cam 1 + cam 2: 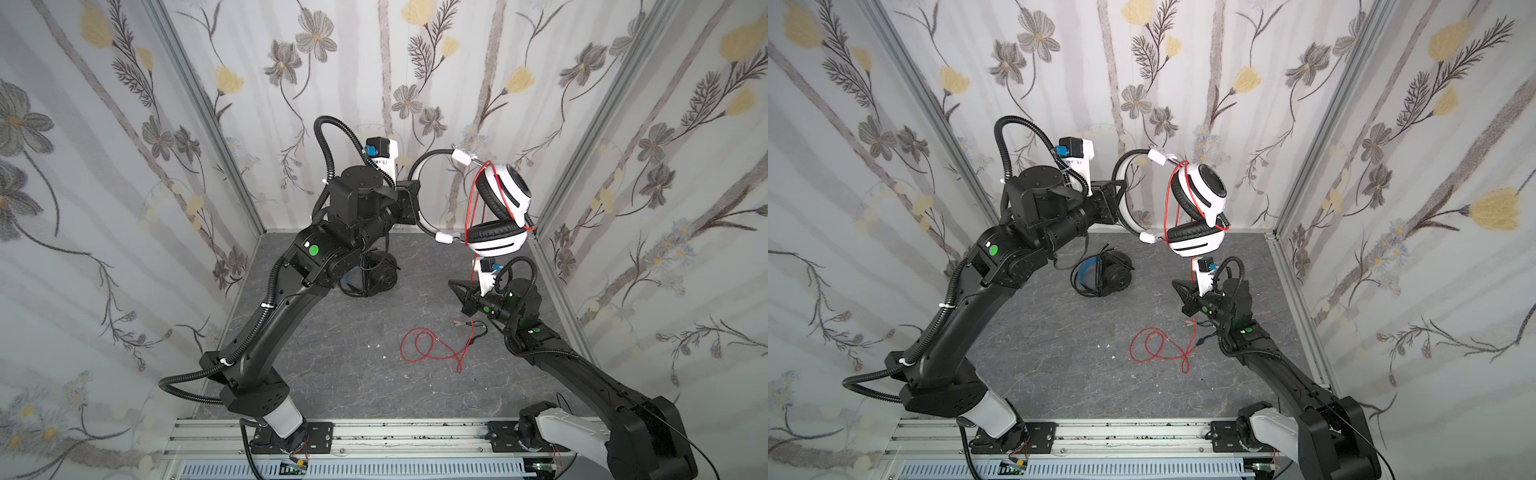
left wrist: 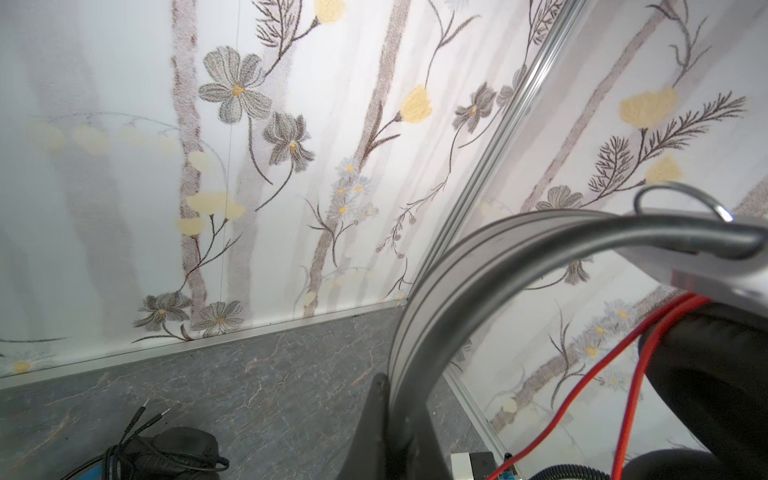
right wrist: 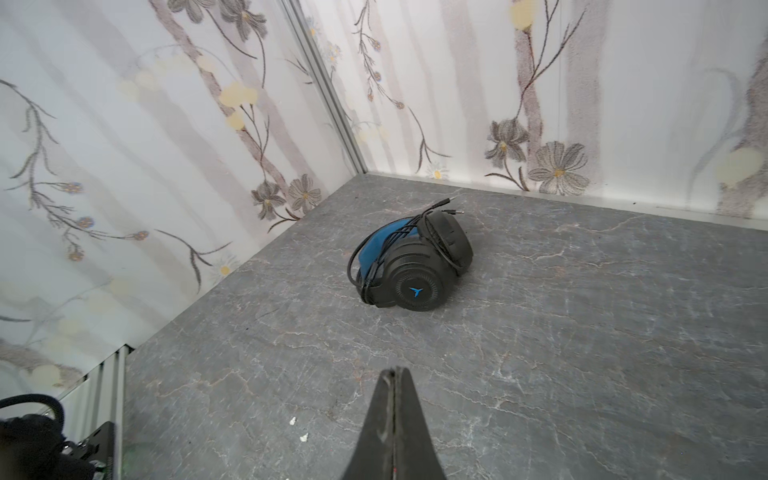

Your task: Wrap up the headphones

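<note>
Right wrist view shows the right end effector [image 3: 395, 374] with its jaws pressed together above the table [image 3: 582, 332]. No cable is plainly between them, so I cannot tell whether it has caught anything.

In a top view the left end effector [image 1: 411, 195] is clamped on the headband [image 2: 478, 266] of the white headphones [image 1: 505, 189] and holds them high near the back wall. The red cable [image 2: 628, 395] is draped over the upper earcup. From there it drops past the right end effector to loose loops on the table. The black headphones [image 3: 411, 270] lie on the table toward the back left, with their cable already bundled around them.

The main risk, as I judge it, is an empty pinch. The cable is thin, and if it slipped aside the next winding pass would carry nothing. If it is caught, a hard pull could twist the headband out of the left grip, since the earcups hang well off to one side. The loops on the table could also tighten into a knot or snag on the plugs.
</note>
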### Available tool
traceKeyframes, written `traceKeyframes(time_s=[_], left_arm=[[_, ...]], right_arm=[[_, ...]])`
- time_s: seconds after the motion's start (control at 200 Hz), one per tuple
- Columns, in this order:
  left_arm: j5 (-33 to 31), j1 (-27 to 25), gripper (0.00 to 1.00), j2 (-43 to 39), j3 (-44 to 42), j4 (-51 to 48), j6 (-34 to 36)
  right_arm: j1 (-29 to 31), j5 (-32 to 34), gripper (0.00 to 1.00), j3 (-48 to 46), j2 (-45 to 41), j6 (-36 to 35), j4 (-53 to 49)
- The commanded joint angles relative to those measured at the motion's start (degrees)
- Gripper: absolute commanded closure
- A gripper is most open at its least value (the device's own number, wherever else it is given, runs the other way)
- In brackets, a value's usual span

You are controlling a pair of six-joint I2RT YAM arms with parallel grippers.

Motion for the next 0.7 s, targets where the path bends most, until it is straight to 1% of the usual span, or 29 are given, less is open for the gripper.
traceKeyframes(time_s=[0.0, 0.12, 0.25, 0.37, 0.415, 0.63, 0.645, 0.694], left_arm=[[-7.5, 0.1, 1.00, 0.1, -0.8, 11.7, -7.5], [-12.0, 0.1, 1.00, 1.9, -0.8, 12.3, -10.2], [-17.0, 0.2, 1.00, 4.0, -0.1, 10.7, -12.5], [-21.3, 0.2, 1.00, 6.7, 2.5, 7.8, -12.3], [-21.8, 0.7, 1.00, 7.8, 3.2, 7.1, -12.4], [-26.5, 1.4, 1.00, 12.3, 6.3, 3.7, -6.9], [-26.9, 1.4, 1.00, 12.5, 6.3, 3.4, -6.3], [-28.4, 1.4, 1.00, 13.3, 6.7, 2.2, -4.5]], right_arm=[[0.0, 3.4, 1.00, 3.0, 1.0, -5.2, -10.9], [0.4, 6.4, 1.00, 3.5, -0.7, -7.0, -14.7], [1.9, 11.8, 1.00, 4.7, -2.9, -9.4, -19.4], [4.2, 15.3, 1.00, 5.6, -4.9, -11.1, -22.3], [5.4, 16.7, 1.00, 5.9, -5.5, -11.9, -23.5], [10.6, 22.5, 1.00, 6.7, -9.1, -15.0, -28.7], [11.0, 22.9, 1.00, 8.4, -9.3, -15.2, -29.1], [12.4, 24.2, 1.00, 9.1, -10.2, -15.8, -30.2]])
